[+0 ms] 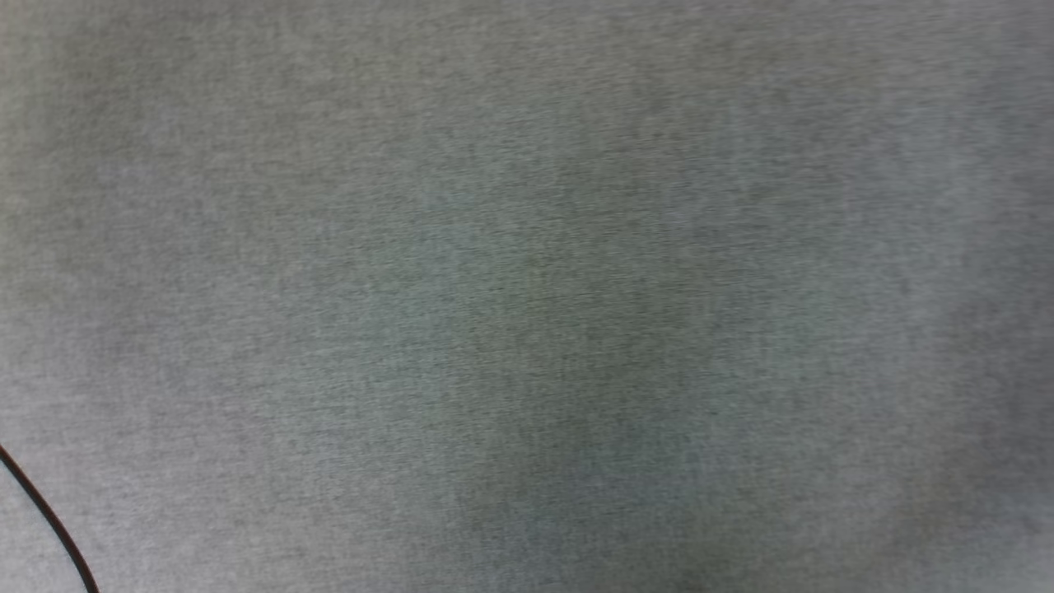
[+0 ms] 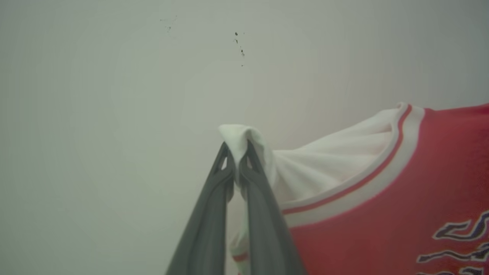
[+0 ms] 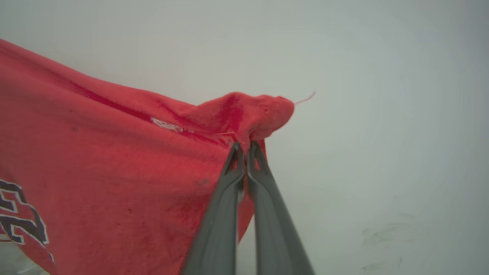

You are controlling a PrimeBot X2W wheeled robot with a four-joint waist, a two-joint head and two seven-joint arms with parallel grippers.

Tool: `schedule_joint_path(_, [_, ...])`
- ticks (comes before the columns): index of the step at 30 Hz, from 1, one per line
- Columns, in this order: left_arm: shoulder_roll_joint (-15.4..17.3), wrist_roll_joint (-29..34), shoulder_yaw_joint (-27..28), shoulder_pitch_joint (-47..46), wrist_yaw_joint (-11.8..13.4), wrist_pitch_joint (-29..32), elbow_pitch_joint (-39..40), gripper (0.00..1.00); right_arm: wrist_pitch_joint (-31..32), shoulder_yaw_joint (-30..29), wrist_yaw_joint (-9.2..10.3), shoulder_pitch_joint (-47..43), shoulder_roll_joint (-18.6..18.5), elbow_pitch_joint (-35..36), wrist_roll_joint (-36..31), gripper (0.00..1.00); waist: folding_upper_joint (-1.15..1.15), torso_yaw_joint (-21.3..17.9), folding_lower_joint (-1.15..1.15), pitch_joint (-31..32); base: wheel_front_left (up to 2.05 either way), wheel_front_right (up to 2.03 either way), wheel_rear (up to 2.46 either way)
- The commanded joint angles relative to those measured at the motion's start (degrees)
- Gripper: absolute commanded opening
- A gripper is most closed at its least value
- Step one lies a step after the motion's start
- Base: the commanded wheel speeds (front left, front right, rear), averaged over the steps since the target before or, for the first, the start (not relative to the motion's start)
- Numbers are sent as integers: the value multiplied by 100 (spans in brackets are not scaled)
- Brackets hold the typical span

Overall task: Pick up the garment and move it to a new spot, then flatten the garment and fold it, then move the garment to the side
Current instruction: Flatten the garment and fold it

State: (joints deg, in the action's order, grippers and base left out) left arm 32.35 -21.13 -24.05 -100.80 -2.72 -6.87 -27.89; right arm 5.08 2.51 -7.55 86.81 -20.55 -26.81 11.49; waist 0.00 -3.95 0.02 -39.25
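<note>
Pinched shut on the jersey (image 2: 401,198) at both ends, white sleeve tip in the left hand (image 2: 237,147), red corner in the right hand (image 3: 244,147), stretched between them over the counter (image 3: 382,172); likely mid-move, next calling for lowering it flat.

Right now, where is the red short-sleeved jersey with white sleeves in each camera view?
Head view: grey surface, thin dark line lower left.
Left wrist view: jersey lower right, white sleeve pinched by left gripper.
Right wrist view: left half, red corner pinched by right gripper.
Shared landmark: black white-edged lettering.
</note>
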Motion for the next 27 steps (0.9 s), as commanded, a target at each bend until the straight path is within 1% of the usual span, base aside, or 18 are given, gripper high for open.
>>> schedule_joint_path(1, [-34,-65,-9,140,-19,-144,-183,0,-144,-48,12,-50,62,-201,-6,0,0,118,-2,-104,0,0,0])
schedule_joint_path(5, [-248,-134,-149,654,-82,-500,-522,0,-518,-11,11,-386,196,-638,43,0,0,235,-2,-64,0,0,0])
schedule_joint_path(9, [-473,-217,-338,1473,-158,-715,-630,0,-779,125,11,-923,235,-1000,109,0,0,336,-2,131,0,0,0])
schedule_joint_path(13, [-624,-254,-512,2418,-219,-807,-552,0,-937,317,10,-1539,286,-1220,243,0,0,406,-2,436,0,0,0])
schedule_joint_path(15, [-696,-274,-555,2939,-186,-833,-430,0,-999,441,10,-1879,292,-1281,336,0,0,426,-2,640,0,0,0])
schedule_joint_path(16, [-748,-271,-541,3502,-136,-838,-181,0,-1034,601,10,-2249,273,-1303,466,0,0,445,-2,853,0,0,0])
schedule_joint_path(19, [-776,-267,-534,4438,-77,-842,208,0,-1027,1031,10,-2849,148,-1240,649,0,0,480,-2,1206,0,0,0])
schedule_joint_path(23, [-681,-308,-527,5619,1,-843,617,0,-1032,1635,9,-3713,-47,-1006,1079,0,0,522,-2,1690,0,0,0])
schedule_joint_path(27, [-531,-402,-626,6715,-37,-844,870,0,-833,2171,9,-4564,-312,-684,1571,0,0,561,-2,2104,0,0,0])
